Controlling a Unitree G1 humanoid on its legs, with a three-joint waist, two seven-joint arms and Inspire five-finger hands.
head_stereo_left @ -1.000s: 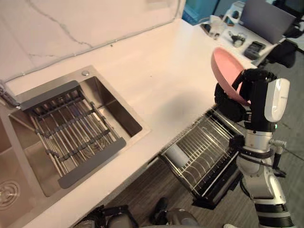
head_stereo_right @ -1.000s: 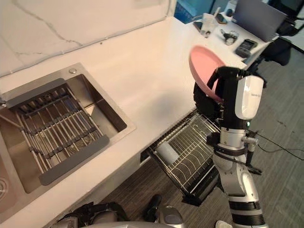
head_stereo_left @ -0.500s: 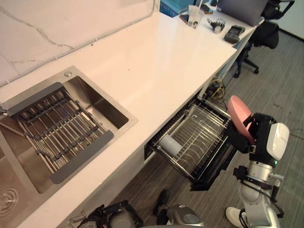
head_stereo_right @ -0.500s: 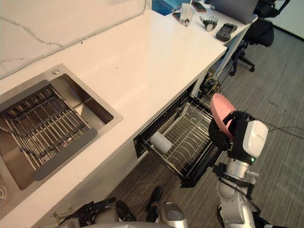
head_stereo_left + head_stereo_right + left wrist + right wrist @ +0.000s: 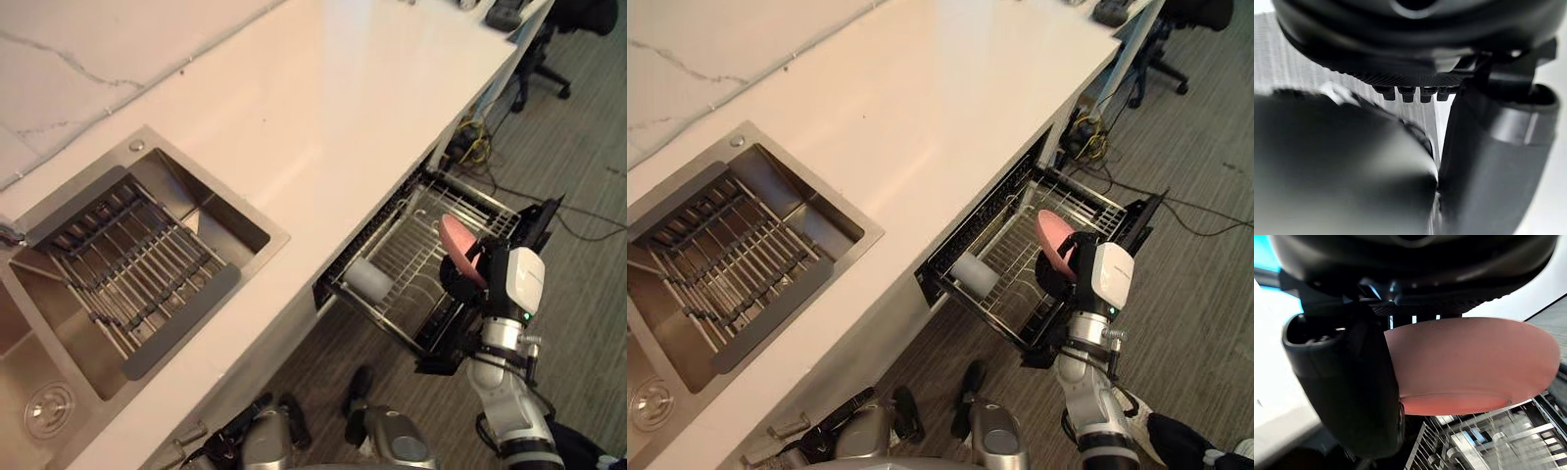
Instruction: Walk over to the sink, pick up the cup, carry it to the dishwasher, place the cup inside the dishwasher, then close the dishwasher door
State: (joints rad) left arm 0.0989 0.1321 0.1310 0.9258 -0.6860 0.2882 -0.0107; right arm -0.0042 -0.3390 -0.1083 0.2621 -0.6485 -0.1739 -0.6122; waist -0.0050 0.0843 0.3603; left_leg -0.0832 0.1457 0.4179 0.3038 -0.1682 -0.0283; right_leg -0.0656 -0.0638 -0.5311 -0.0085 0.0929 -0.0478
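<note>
My right hand is shut on a pink bowl, thumb across its rim, and holds it tilted just above the pulled-out dishwasher rack. The right wrist view has the bowl from below with the thumb clamped on it and the rack wires beneath. A white cup lies on its side in the rack's near-left corner. The dark dishwasher door stands open at the rack's far end. My left hand is a dark bulk close to its wrist camera.
The steel sink sits at the left of the white counter with a dark roll-up drying rack across it. An office chair and floor cables lie beyond the dishwasher.
My right hand has dropped with the pink bowl from counter height down to just above the dishwasher rack. The camera has shifted as well.
</note>
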